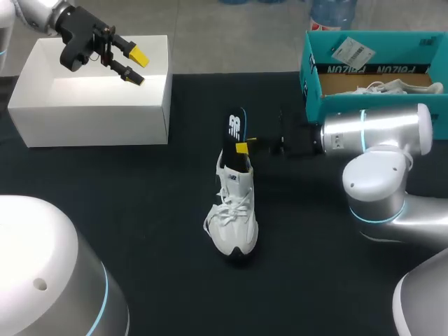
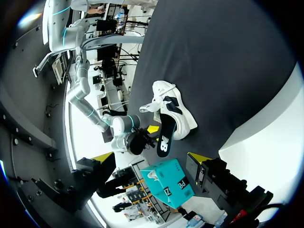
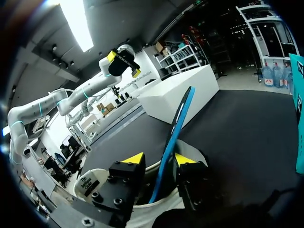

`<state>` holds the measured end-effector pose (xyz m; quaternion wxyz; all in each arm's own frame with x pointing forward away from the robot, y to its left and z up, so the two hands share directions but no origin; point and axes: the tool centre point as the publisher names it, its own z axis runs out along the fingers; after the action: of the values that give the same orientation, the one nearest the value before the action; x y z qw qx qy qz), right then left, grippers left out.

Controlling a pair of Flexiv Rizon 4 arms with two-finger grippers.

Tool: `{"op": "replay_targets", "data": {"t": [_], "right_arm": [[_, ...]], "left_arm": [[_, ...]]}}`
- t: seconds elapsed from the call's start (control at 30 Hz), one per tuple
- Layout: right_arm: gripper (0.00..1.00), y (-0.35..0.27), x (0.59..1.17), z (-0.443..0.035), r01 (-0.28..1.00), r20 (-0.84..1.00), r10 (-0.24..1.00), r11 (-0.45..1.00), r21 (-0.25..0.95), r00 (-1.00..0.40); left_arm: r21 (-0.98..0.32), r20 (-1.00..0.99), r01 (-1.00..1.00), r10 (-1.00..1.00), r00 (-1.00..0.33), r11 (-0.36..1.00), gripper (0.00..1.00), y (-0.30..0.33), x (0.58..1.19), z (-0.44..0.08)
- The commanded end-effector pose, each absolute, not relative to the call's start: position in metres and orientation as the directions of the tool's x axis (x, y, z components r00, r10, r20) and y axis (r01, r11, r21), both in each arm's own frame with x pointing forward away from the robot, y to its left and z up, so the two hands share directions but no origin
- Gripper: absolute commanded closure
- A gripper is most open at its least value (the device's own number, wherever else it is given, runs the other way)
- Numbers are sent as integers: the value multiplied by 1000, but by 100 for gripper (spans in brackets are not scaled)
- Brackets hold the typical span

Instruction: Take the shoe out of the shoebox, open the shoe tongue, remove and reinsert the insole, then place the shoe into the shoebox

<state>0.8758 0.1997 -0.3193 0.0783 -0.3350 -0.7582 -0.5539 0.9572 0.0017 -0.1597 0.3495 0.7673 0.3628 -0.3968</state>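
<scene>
Hovering above the white box [image 1: 91, 126], my left gripper [image 1: 137, 67] is spread wide. The insole [image 1: 235, 133] rises from the shoe [image 1: 234, 224] right at my right gripper [image 3: 159, 159]; I cannot tell whether it clamps.

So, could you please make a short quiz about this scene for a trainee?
1. True or false: the insole lies flat on the table.
2. The left tool is above: A) the white box; B) the teal shoebox; C) the table's middle.
3. Which tool is at the insole?
Key: 1 false, it stands up from the shoe; 2 A; 3 the right tool.
</scene>
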Motion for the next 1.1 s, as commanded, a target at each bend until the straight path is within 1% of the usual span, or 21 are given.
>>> {"op": "replay_targets", "data": {"t": [0.03, 0.53, 0.77, 0.8, 0.87, 0.9, 0.93, 1.1], "right_arm": [[100, 204, 884, -320, 615, 504, 413, 196, 764, -758], [100, 207, 846, -350, 708, 608, 410, 153, 689, -680], [100, 212, 835, -357, 721, 623, 413, 130, 681, -664], [78, 211, 835, -355, 717, 618, 417, 128, 686, -666], [66, 209, 839, -351, 705, 604, 421, 133, 696, -676], [63, 209, 842, -347, 700, 598, 422, 137, 701, -681], [62, 208, 845, -345, 694, 590, 424, 143, 706, -687], [62, 205, 863, -333, 670, 562, 423, 163, 725, -711]], "left_arm": [[248, -861, 833, 282, 424, -494, 0, 2, 957, -159], [248, -861, 833, 282, 424, -494, 0, 2, 957, -159], [248, -861, 833, 282, 424, -494, 0, 2, 957, -159], [248, -861, 833, 282, 424, -494, 0, 2, 957, -159], [248, -861, 833, 282, 424, -494, 0, 2, 957, -159], [248, -861, 833, 282, 424, -494, 0, 2, 957, -159], [248, -861, 833, 282, 424, -494, 0, 2, 957, -159], [248, -861, 833, 282, 424, -494, 0, 2, 957, -159]]}}
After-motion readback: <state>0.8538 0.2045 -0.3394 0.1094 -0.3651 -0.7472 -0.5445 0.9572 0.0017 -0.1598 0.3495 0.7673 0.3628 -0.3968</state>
